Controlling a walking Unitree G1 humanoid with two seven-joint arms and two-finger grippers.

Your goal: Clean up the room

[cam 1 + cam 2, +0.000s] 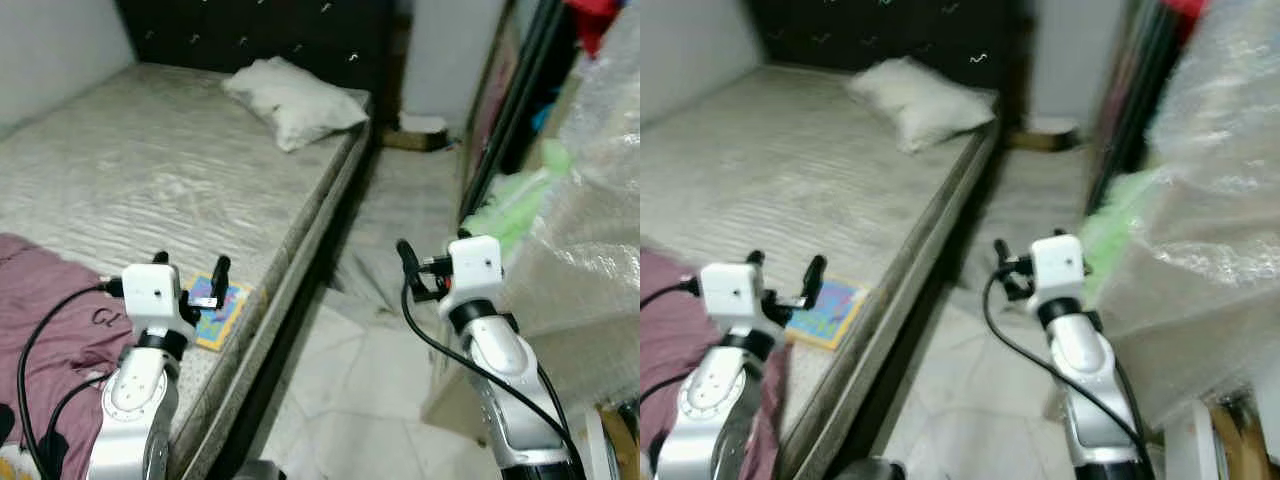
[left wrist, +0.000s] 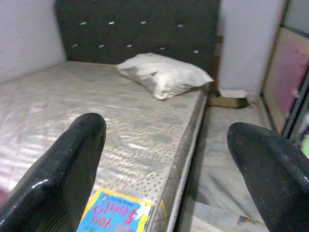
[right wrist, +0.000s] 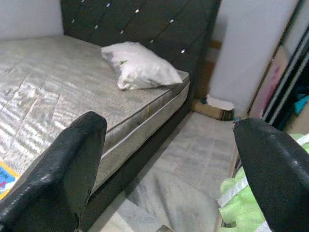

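A colourful children's book [image 1: 218, 312] lies flat on the bare mattress [image 1: 150, 170] near its right edge. My left gripper [image 1: 190, 265] hovers open just above and before the book, with nothing between its fingers; the book's cover also shows below the fingers in the left wrist view [image 2: 116, 212]. A maroon garment [image 1: 50, 320] is spread on the near left of the bed. A white pillow [image 1: 295, 100] rests by the dark headboard. My right gripper [image 1: 412, 270] is raised over the floor strip beside the bed, open and empty.
A narrow tiled aisle [image 1: 350, 380] runs between the bed and bubble-wrapped goods [image 1: 590, 200] on the right. A grey cloth [image 1: 370, 270] lies on the floor there. A light green item [image 1: 515, 210] pokes out at the right, and a low cardboard box [image 1: 420, 135] stands at the aisle's end.
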